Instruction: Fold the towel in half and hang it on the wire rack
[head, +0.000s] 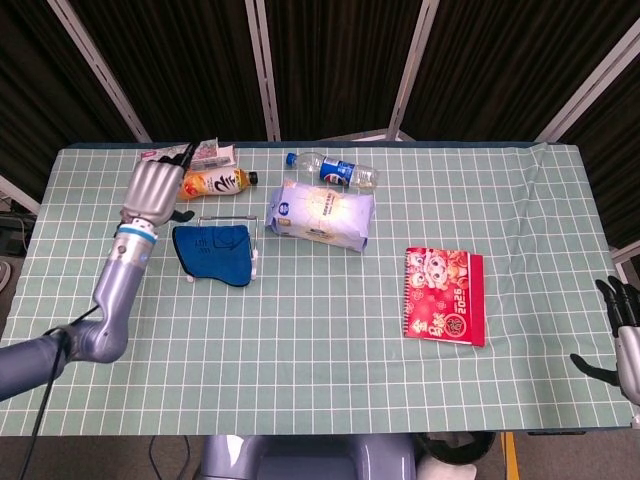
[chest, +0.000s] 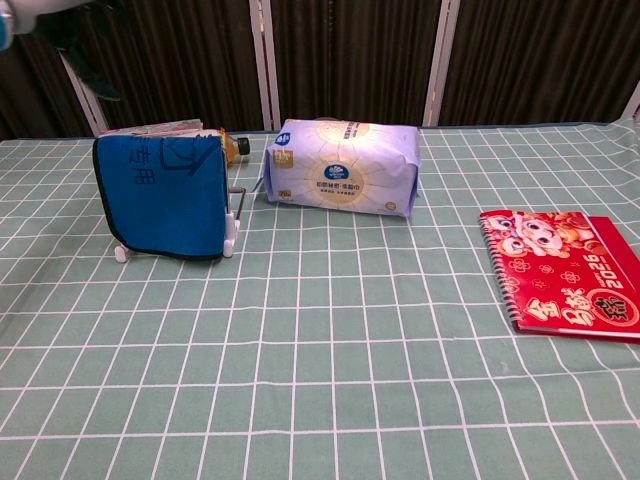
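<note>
The blue towel (head: 215, 251) hangs folded over the white wire rack (head: 256, 240) at the table's left. In the chest view the towel (chest: 165, 196) drapes down both sides of the rack (chest: 233, 225) and nearly reaches the cloth. My left hand (head: 155, 186) is lifted up and to the left of the rack, apart from the towel, holding nothing, with its fingers pointing away from me. The chest view shows only its edge in the top left corner. My right hand (head: 624, 335) sits at the table's right edge, fingers apart and empty.
A pack of tissues (head: 320, 212) lies just right of the rack, with a water bottle (head: 335, 170) behind it. An orange drink bottle (head: 215, 182) and a pink box (head: 200, 153) lie behind the rack. A red spiral notebook (head: 445, 296) lies at centre right.
</note>
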